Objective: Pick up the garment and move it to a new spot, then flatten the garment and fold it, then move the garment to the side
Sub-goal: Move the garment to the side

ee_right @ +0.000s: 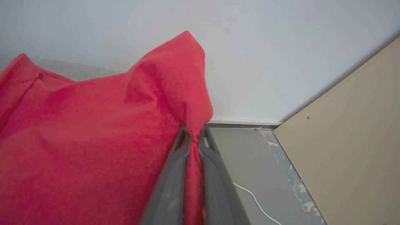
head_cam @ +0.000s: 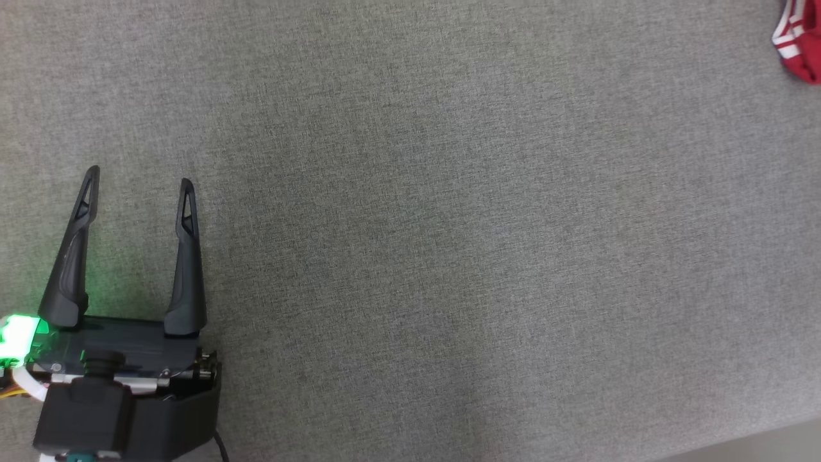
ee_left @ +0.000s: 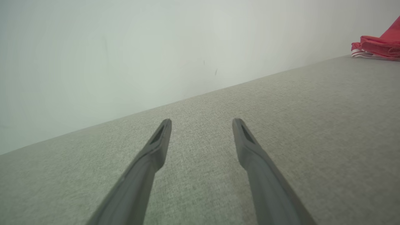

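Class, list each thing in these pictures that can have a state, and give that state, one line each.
Red fabric garment with white stripes: crumpled, one fold pinched and raised.
Left gripper with two dark fingers: open, empty.
Right gripper: shut on the garment.

- On my head feed, the left pincer point(head_cam: 140, 174) has two long charcoal fingers point(head_cam: 69, 256), each tapering to a point with a narrow triangular slot near the tip.
- They rise from a flat black mount point(head_cam: 128, 330), and a bright green light point(head_cam: 22, 328) glows at its 9 o'clock end.
- Below it I see a boxy black housing point(head_cam: 122, 417) topped by a small round lens point(head_cam: 99, 366).
- White and yellow cables point(head_cam: 27, 385) loop out at 9 o'clock, and a thin black cable point(head_cam: 221, 448) trails at 5 o'clock.
- The right pincer point(ee_right: 194, 132) is the same slotted grey.
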